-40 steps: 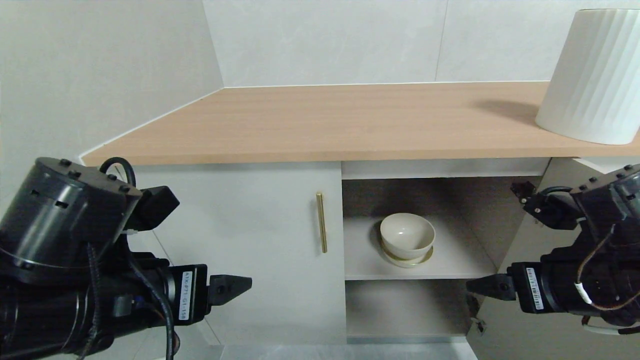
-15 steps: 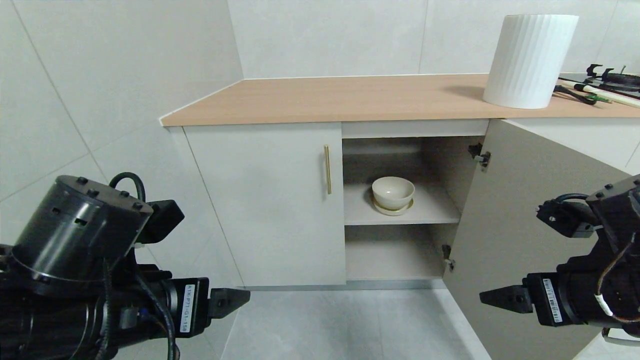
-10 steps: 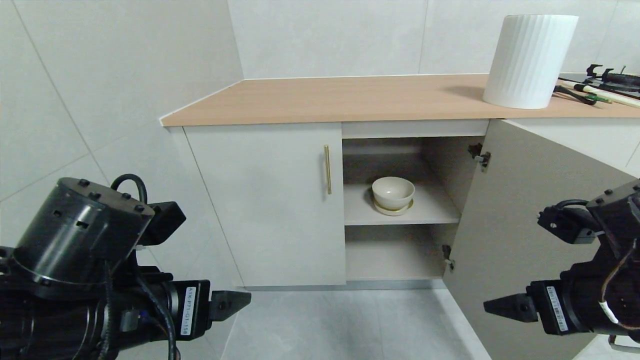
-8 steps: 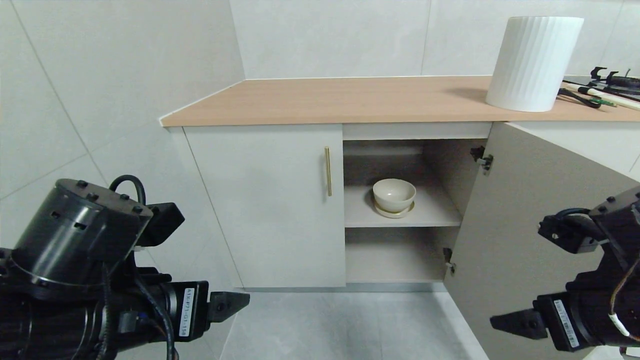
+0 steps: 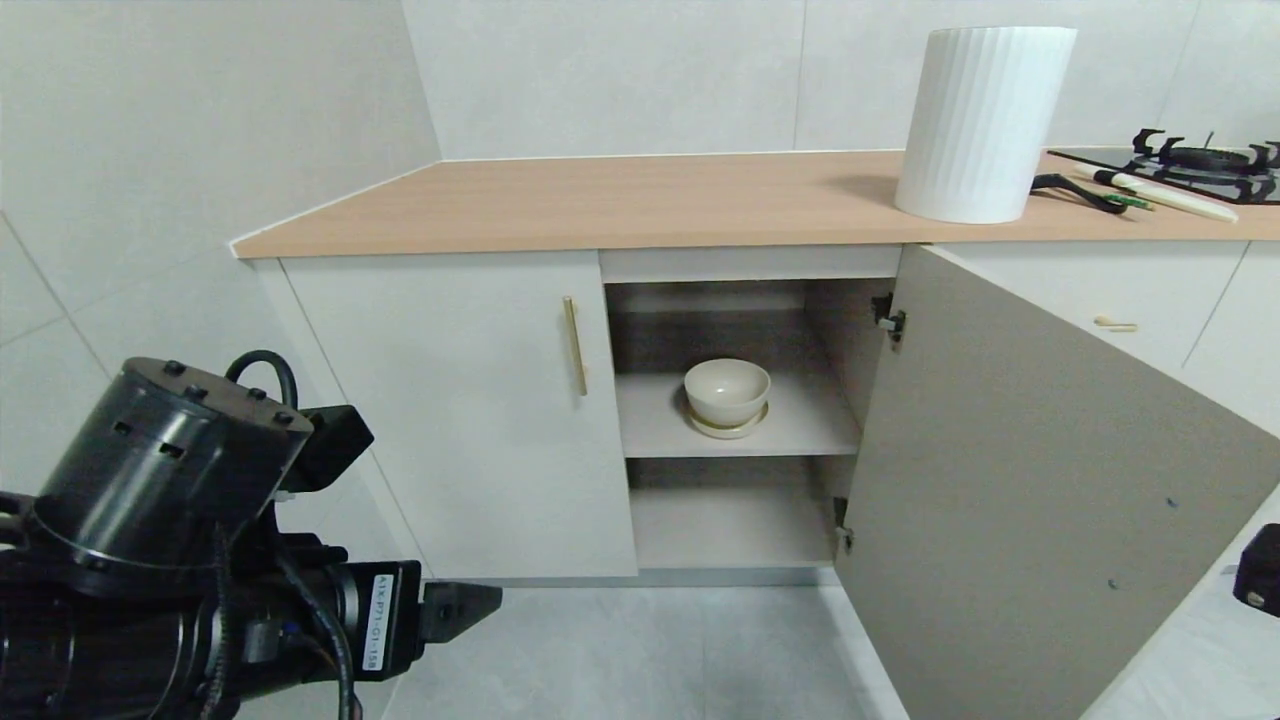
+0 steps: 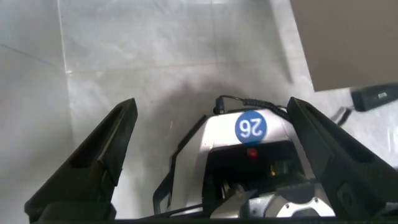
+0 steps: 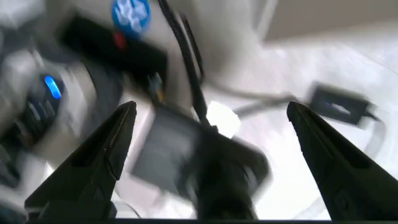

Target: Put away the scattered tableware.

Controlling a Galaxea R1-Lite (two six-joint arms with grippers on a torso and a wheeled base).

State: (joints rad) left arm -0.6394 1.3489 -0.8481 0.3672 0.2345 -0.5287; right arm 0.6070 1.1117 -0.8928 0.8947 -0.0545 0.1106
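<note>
On the shelf (image 5: 805,425), a glossy cream bowl (image 5: 727,388) tops a gold-rimmed saucer (image 5: 727,430); left claw (image 5: 470,606), 7 o'clock, and right claw (image 7: 211,109) gape empty.

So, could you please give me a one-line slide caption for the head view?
A cream ceramic bowl on a gold-rimmed saucer sits shelved inside the open pale cabinet.

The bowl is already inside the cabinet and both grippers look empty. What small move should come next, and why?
Probably bring the right gripper to the open cabinet door, on the robot's right, to push it shut. The bowl sits on a plate on the upper shelf, and both the right and the left gripper are open and empty.
</note>
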